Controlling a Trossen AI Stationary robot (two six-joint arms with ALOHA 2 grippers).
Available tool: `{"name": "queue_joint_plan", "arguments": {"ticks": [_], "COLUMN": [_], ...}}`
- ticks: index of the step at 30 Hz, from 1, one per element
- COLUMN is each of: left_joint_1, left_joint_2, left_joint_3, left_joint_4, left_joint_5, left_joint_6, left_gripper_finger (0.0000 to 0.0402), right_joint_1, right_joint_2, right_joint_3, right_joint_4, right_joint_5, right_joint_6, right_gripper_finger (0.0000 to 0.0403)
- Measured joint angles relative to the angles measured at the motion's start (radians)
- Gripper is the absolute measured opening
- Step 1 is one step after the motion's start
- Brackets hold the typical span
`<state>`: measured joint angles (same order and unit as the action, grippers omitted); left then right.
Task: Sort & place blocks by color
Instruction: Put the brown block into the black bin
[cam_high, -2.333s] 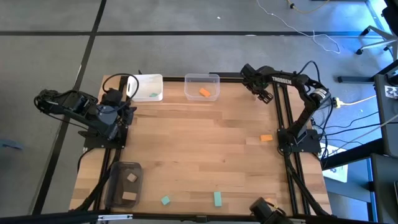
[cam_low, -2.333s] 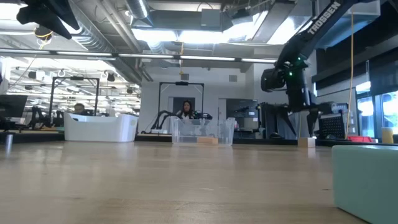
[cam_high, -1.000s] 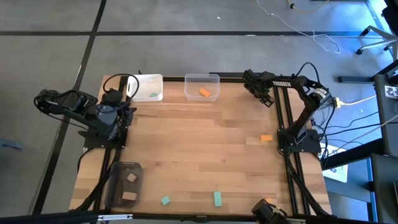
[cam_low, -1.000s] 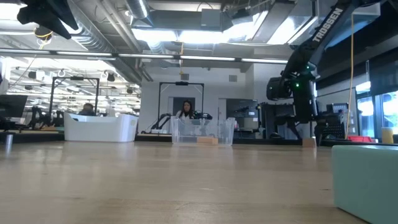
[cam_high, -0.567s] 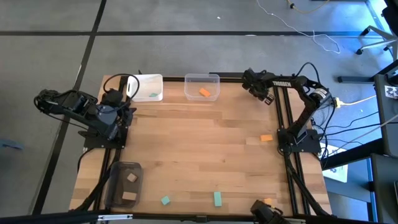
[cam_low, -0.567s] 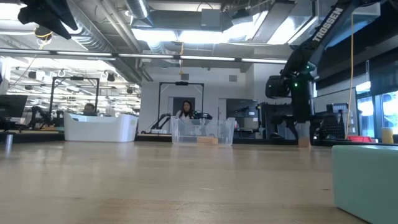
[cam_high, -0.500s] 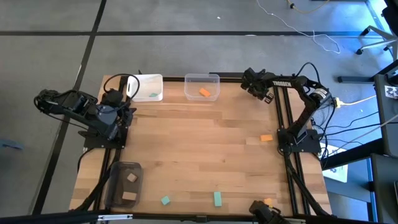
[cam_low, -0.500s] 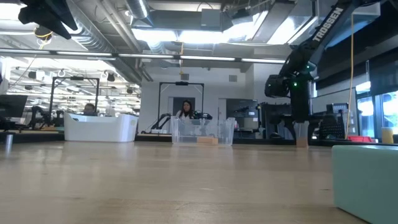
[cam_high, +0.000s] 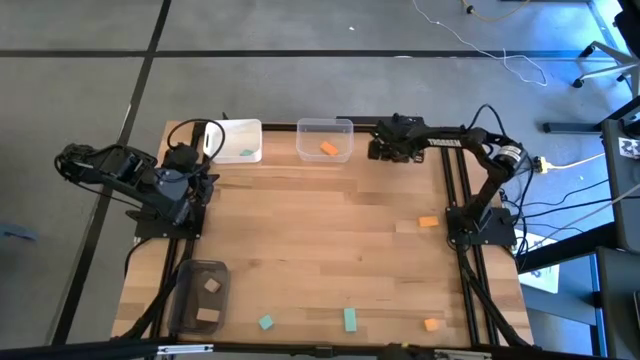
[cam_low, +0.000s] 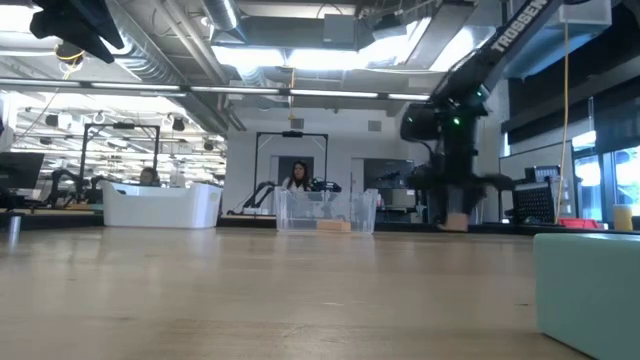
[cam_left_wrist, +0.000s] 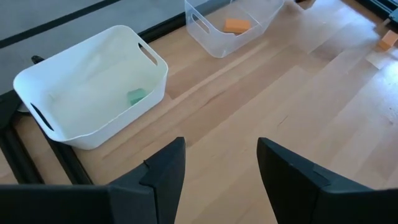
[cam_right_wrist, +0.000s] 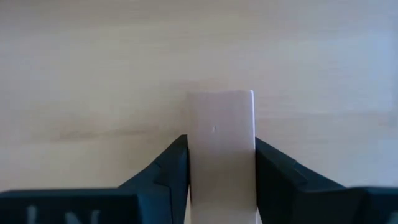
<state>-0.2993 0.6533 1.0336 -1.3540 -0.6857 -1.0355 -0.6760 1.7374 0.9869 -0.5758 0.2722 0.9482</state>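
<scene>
1. Swung since a moment ago: right gripper (cam_high: 385, 150) now out toward 12 o'clock on the table (cam_high: 320, 240), just beside the clear bin (cam_high: 325, 139), where half a second ago it hung nearer the table's 1 o'clock corner.
2. Jaws closed snugly on a tan block (cam_right_wrist: 222, 146), seen upright between the two fingers in the right wrist view; bare wood behind it, no bin under it.
3. Blurred in the low view, so likely mid-swing; block barely made out there.
4. Meaning for the task: tan piece in hand but on the wrong side. Tan blocks lie in the dark bin (cam_high: 200, 297) at 7 o'clock, well apart from the gripper. Long carry across the table probably ahead, or a handover.
5. Newly in sight at 5 o'clock: an orange cube (cam_high: 431, 324), near the table's front edge.
6. Unchanged: left gripper (cam_left_wrist: 217, 177) parked at 9 o'clock, jaws partly open and empty, facing the white bin (cam_left_wrist: 93, 87).
7. Sorted so far:
   - one teal block (cam_left_wrist: 137, 96) in the white bin
   - one orange block (cam_high: 329, 148) in the clear bin
   - two tan blocks in the dark bin
8. Loose on the table:
   - orange block (cam_high: 428, 222) at 3 o'clock
   - teal cube (cam_high: 266, 322) and teal bar (cam_high: 350, 319) near 6 o'clock
   - the orange cube at 5 o'clock
9. Judged roughly halfway, four pieces plus the held one left.
</scene>
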Motion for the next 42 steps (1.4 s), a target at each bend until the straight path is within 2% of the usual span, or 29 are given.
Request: {"name": "queue_joint_plan", "arguments": {"ticks": [6, 13, 16, 20, 25, 30, 34, 42], "left_joint_1": [0.000, 0.000, 0.000, 0.013, 0.047, 0.105, 0.161, 0.303], "left_joint_2": [0.000, 0.000, 0.000, 0.000, 0.000, 0.000, 0.008, 0.147], "left_joint_3": [0.000, 0.000, 0.000, 0.000, 0.000, 0.000, 0.001, 0.002], "left_joint_4": [0.000, 0.010, 0.044, 0.145, 0.363, 0.547, 0.672, 0.845], "left_joint_5": [0.000, 0.000, 0.000, -0.012, 0.001, 0.053, 0.088, 0.220], "left_joint_6": [0.000, -0.013, -0.071, -0.138, -0.131, -0.068, 0.014, 0.086], "left_gripper_finger": [0.0190, 0.0190, 0.0190, 0.0190, 0.0190, 0.0190, 0.0190, 0.0190], "right_joint_1": [0.120, 0.276, 0.349, 0.428, 0.491, 0.532, 0.551, 0.582], "right_joint_2": [0.000, 0.000, 0.000, 0.000, 0.000, 0.000, 0.000, 0.000], "right_joint_3": [0.132, 0.354, 0.443, 0.541, 0.587, 0.588, 0.588, 0.587], "right_joint_4": [-0.020, -0.042, -0.027, 0.012, 0.141, 0.261, 0.294, 0.300], "right_joint_5": [0.007, 0.016, 0.066, 0.147, 0.182, 0.180, 0.180, 0.180], "right_joint_6": [-0.240, -0.592, -0.761, -0.919, -1.084, -1.194, -1.222, -1.289], "right_gripper_finger": [0.0131, 0.0131, 0.0131, 0.0131, 0.0131, 0.0131, 0.0131, 0.0131]}}
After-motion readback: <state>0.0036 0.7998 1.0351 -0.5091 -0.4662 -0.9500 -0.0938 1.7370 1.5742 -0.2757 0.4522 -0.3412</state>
